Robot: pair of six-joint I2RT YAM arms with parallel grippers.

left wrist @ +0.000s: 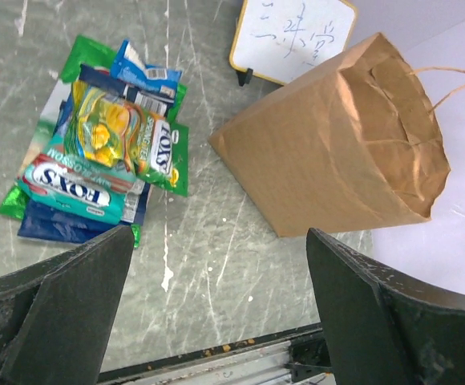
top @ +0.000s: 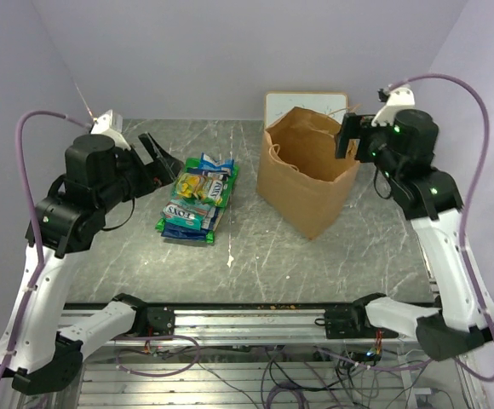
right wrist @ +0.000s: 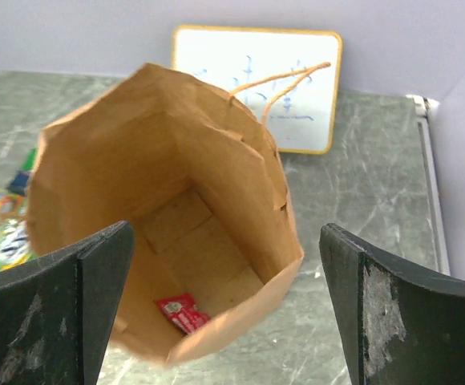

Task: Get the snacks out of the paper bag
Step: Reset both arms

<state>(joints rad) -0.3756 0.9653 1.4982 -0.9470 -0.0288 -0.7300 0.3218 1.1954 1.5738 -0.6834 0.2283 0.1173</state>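
Marbled tabletop (top: 315, 264) carries stacked snack packets (top: 198, 203) and an upright paper bag (top: 307, 183) holding one red packet (right wrist: 183, 313). Both the left pincer (top: 163, 160) and right pincer (top: 349, 136) gape apart, empty.

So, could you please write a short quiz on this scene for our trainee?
1. True or false: the paper bag lies on its side.
2. What is inside the bag? A) a small red packet B) a green chip bag C) nothing
3. Fill in: the left claw and right claw are both ____.
Key: 1 false, it stands upright; 2 A; 3 open.
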